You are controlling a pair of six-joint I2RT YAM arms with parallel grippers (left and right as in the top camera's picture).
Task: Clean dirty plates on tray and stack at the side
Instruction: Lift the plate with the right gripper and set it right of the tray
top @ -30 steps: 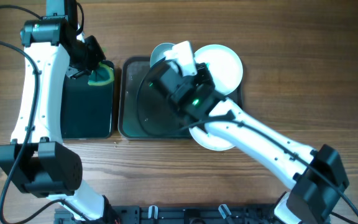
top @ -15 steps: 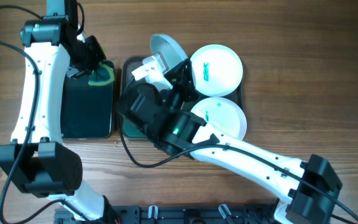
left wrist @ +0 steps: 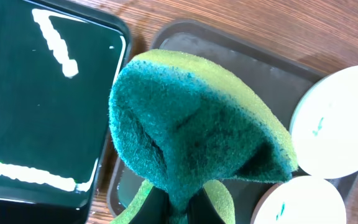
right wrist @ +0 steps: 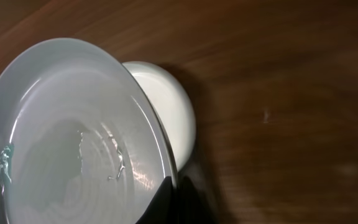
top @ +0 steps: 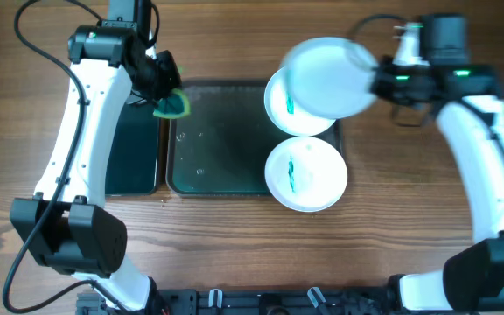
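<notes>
My right gripper (top: 376, 80) is shut on the rim of a wet white plate (top: 326, 77) and holds it tilted in the air above the tray's far right corner. It also shows in the right wrist view (right wrist: 79, 143), pinched by the fingers (right wrist: 178, 198), with a small teal trace at its left edge. Two plates with teal smears lie on the dark green tray (top: 221, 140): a far one (top: 278, 109), partly hidden by the held plate, and a near one (top: 306, 173). My left gripper (top: 166, 96) is shut on a green cloth (left wrist: 197, 124) over the tray's far left corner.
A narrower, deeper black-green bin (top: 134, 149) holding liquid stands just left of the tray; it also shows in the left wrist view (left wrist: 36, 93). Bare wooden table lies right of the tray, under the right arm. The arm bases sit at the near edge.
My right arm has swung from over the tray's left half up and to the right, carrying the plate. My left gripper has moved the cloth right, from the bin to the tray's corner.
</notes>
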